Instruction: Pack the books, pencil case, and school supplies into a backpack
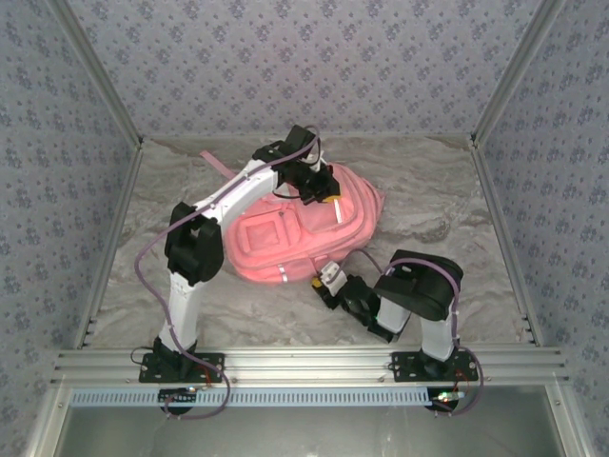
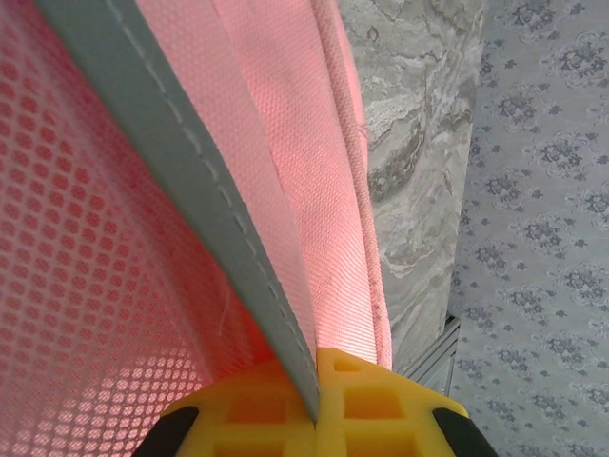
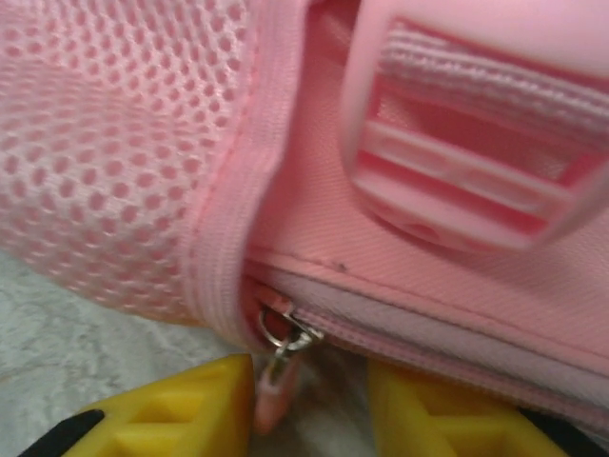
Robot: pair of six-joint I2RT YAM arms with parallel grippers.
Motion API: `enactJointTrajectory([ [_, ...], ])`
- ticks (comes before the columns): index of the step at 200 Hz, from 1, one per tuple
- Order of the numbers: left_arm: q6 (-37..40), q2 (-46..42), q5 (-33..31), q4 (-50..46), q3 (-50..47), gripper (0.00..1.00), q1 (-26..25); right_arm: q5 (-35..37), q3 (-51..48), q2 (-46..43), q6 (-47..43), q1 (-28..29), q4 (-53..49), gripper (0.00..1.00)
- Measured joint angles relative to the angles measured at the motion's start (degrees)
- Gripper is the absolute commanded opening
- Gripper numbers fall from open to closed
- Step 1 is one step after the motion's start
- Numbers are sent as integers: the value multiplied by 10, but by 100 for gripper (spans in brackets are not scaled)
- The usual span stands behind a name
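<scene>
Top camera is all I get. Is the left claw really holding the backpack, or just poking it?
Observer: Holding it. The left wrist view shows the left claw shut on a grey trim strip of the backpack.
Operator: What's the right claw up to by the bag's edge?
Observer: In the right wrist view the right claw is open around a zipper pull, with the pink tab hanging in the gap.
Operator: Is anything else near there?
Observer: A pink plastic buckle sits just above that zipper.
</scene>
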Motion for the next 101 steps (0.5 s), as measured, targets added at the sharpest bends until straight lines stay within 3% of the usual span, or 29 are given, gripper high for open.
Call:
enactJointTrajectory([
  [36,0,-7,-1,3,-6,0,1,21,-2,0,2,-2,-4,0],
  [59,0,-16,-6,11,-20,0,1,24,-9,0,5,-2,-3,0],
  [101,1,-52,-23,16,-73,33,3,23,-26,-20,3,-2,-4,0],
])
